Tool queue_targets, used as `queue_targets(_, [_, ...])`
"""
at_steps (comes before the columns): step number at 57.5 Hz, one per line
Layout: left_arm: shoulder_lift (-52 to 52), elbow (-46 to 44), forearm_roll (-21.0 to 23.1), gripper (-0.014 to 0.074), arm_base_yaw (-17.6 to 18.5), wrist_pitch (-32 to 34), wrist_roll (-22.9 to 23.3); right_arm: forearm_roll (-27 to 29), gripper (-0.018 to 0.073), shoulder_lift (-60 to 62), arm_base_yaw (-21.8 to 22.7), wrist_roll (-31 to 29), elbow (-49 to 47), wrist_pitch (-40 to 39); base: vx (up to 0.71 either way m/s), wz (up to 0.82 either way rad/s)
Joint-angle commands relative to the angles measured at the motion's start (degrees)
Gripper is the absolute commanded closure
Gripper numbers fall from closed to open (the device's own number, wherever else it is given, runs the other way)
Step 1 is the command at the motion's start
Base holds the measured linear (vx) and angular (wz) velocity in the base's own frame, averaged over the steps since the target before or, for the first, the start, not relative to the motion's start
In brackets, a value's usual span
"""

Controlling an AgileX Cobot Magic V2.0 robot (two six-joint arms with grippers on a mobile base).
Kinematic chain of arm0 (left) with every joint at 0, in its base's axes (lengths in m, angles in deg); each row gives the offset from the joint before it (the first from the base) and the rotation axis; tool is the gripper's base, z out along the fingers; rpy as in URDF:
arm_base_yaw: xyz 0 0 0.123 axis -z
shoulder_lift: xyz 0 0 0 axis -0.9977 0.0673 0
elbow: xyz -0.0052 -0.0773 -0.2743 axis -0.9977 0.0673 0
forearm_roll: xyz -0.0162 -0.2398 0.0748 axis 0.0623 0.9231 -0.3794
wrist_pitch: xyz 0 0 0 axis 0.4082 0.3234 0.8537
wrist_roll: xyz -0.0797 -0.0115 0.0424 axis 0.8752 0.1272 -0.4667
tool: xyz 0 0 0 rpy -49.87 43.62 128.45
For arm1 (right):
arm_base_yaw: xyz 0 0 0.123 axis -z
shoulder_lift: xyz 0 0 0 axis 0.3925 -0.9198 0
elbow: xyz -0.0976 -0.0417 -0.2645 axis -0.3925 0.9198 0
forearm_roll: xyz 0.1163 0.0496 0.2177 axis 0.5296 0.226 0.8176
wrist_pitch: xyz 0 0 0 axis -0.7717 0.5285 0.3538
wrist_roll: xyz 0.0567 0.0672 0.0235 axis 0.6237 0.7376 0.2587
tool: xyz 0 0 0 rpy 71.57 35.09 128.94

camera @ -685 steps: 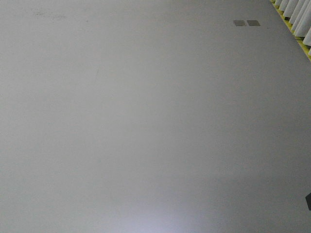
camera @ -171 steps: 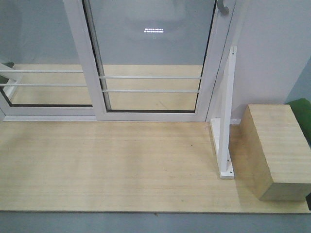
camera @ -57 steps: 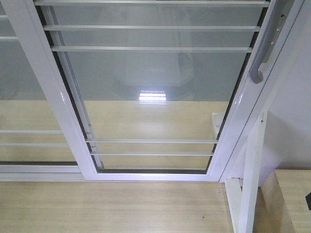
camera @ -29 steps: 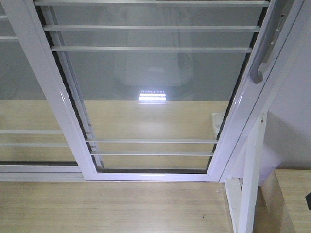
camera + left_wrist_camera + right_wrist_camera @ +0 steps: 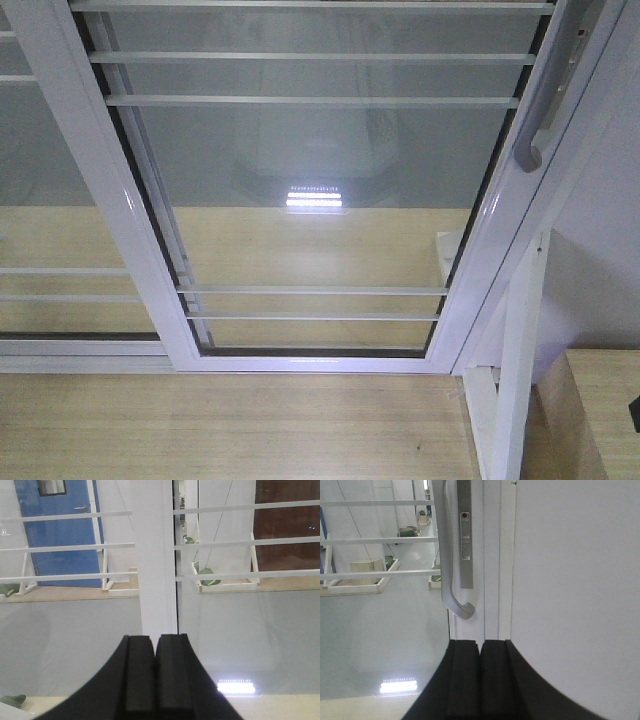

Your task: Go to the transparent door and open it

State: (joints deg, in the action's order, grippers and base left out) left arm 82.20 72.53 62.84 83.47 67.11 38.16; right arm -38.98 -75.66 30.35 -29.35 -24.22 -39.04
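The transparent door (image 5: 320, 170) fills the front view: a white-framed glass panel with thin horizontal white bars. Its curved grey handle (image 5: 545, 100) is at the upper right. In the right wrist view the handle (image 5: 451, 555) and lock plate (image 5: 465, 535) hang just above and left of my right gripper (image 5: 481, 645), which is shut and empty, apart from the handle. My left gripper (image 5: 155, 641) is shut and empty, facing the white vertical frame (image 5: 152, 555) where the door meets the glass panel without a handle.
The glass panel without a handle (image 5: 50, 200) stands to the left. A white frame post with a brace (image 5: 515, 370) stands at the right, with a light wooden box (image 5: 600, 410) beside it. Wooden flooring (image 5: 230, 430) lies before the door. A white wall (image 5: 575, 580) is right of the door.
Over the earlier frames the view went from bare grey floor to the door, then close up to it. In the last second nothing has visibly moved.
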Motion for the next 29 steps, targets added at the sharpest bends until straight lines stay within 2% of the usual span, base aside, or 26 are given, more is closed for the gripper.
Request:
queue_targets(1, [1.2, 0.5, 0.3, 0.0603, -0.1, 4.4, 0.3, -0.5, 0.0565, -1.0, 0.2, -0.1, 0.1, -4.6, 0.0, 0.0])
queue_targets(12, [1.2, 0.4, 0.3, 0.0603, -0.1, 5.4, 0.2, -0.5, 0.0565, -1.0, 0.2, -0.1, 0.1, -5.2, 0.0, 0.0])
queue_targets(24, [1.2, 0.4, 0.3, 0.0603, -0.1, 11.6, 0.2, -0.5, 0.0565, -1.0, 0.2, -0.1, 0.1, -5.5, 0.0, 0.0])
queue_targets(29, [1.2, 0.4, 0.3, 0.0603, -0.1, 12.7, 0.2, -0.6, 0.0565, -1.0, 0.2, -0.2, 0.1, -8.3, 0.0, 0.0])
